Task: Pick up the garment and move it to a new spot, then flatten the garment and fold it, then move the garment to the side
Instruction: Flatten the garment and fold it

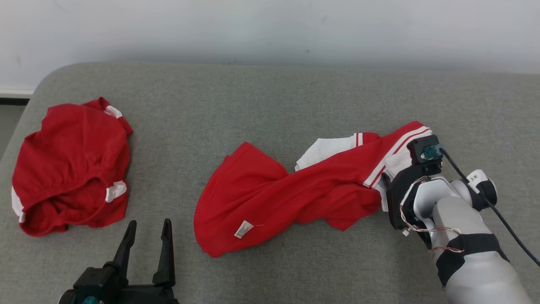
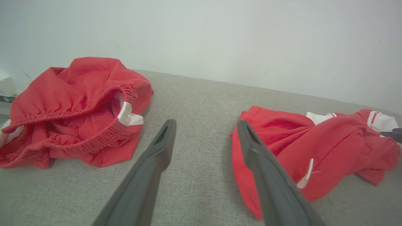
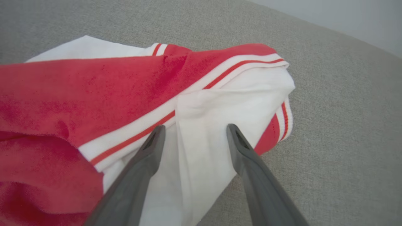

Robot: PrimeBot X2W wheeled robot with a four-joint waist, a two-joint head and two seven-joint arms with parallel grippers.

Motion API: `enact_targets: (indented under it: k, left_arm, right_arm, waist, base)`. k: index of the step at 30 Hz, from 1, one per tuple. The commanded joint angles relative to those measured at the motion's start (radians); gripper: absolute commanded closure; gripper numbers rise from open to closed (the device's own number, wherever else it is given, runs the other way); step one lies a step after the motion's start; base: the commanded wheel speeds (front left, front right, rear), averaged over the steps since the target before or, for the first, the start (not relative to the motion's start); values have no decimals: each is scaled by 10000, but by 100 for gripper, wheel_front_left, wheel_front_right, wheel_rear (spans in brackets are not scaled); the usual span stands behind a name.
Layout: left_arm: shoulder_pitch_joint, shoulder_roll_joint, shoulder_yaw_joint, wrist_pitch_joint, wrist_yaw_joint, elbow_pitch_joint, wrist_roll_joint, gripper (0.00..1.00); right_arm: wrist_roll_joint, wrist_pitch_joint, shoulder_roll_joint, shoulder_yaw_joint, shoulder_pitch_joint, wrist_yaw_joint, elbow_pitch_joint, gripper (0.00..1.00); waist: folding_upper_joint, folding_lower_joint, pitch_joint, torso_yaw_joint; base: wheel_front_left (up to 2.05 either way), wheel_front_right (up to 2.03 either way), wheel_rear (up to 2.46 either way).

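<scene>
Red-and-white garment (image 1: 270, 194) lies crumpled, stretched left to right, mid-right on the grey fabric counter (image 1: 270, 97). Red body is toward the left with its white label (image 1: 244, 229) showing; the white striped collar/sleeve end is at the right.

Right claw (image 3: 194, 128) is at that right end. Fingers are spread wide, one on each side of a raised white fold, tips on or just above the cloth; can't tell which. Nothing pinched. Right forearm (image 1: 464, 236) comes in from lower right.

Left claw (image 1: 149, 223) is at lower left, also spread wide and empty, over bare counter. It sits between the garment's red hem just to its right and a bunched pair of red shorts (image 1: 71, 164) near its left. No contact with either.
</scene>
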Motion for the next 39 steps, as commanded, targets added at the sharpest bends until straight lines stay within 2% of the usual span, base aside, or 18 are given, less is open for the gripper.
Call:
enact_targets:
  k: [1, 7, 8, 9, 10, 11, 12, 17, 28, 31, 35, 36, 37, 39]
  left_arm:
    - [-141, -35, -9, -6, -37, 69, 96, 0]
    - [-182, -74, 28, -6, -45, 139, 158, 0]
    - [-140, -81, 50, -7, -47, 148, 163, 0]
    - [-90, -88, 69, -6, -47, 158, 173, 0]
    - [-56, -91, 86, -6, -56, 172, 181, 0]
    - [-30, -89, 104, -6, -65, 176, 187, 0]
    - [-4, -92, 126, -6, -68, 181, 189, 0]
    - [124, -105, 201, -6, -110, 209, 199, 0]
    - [447, -118, 552, -6, -70, 184, 196, 0]
    - [540, -122, 630, -6, -84, 174, 216, 0]
    - [564, -127, 677, -6, -147, 229, 202, 0]
    - [571, -126, 678, -6, -144, 252, 209, 0]
    - [570, -126, 682, -6, -148, 268, 220, 0]
    - [563, -129, 679, -6, -162, 315, 229, 0]
  right_arm:
    - [-299, -200, -56, 11, -114, -27, 230, 0]
    - [-786, -626, -96, -76, -143, -27, 737, 0]
    - [-849, -701, -98, -159, -151, -27, 796, 16]
    - [-940, -760, -84, -221, -157, -27, 852, 50]
    - [-1018, -820, -86, -322, -160, -27, 892, 72]
    - [-1103, -893, -81, -433, -161, -27, 910, 98]
    - [-1206, -985, -76, -531, -159, -27, 909, 100]
    - [-1420, -1559, 25, -1242, 37, -27, 780, 100]
    - [5, -3373, 568, -3603, 2067, -27, -626, 100]
    - [518, -3619, 623, -3886, 2776, -27, -1189, 100]
    - [1555, -3791, 634, -3665, 3657, -27, -1511, 100]
    - [1779, -3745, 637, -3590, 3873, -27, -1507, 73]
    - [1988, -3678, 635, -3506, 4047, -27, -1487, 0]
    - [2242, -3517, 632, -3300, 4351, -25, -1427, 0]
  waist:
    - [-1, -2, 205, 238]
    - [-1, -2, 86, 187]
    - [-1, -2, 48, 151]
    - [-1, -2, 4, 104]
    - [-1, -2, -28, 67]
    - [-1, -2, -63, 27]
    - [-1, -2, -102, -16]
    - [-1, -2, -320, -254]
    - [-1, -2, -702, -940]
    - [-1, -2, -752, -1094]
    - [-1, -2, -820, -1222]
    - [-1, -2, -836, -1241]
    - [-1, -2, -851, -1256]
    - [-1, -2, -881, -1279]
  base:
    - [0, 0, 0]
    - [0, 0, 0]
    - [0, 0, 0]
    - [0, 0, 0]
    - [0, 0, 0]
    - [0, 0, 0]
    - [0, 0, 0]
    - [0, 0, 0]
    - [0, 0, 0]
    - [0, 0, 0]
    - [0, 0, 0]
    - [0, 0, 0]
    - [0, 0, 0]
    - [0, 0, 0]
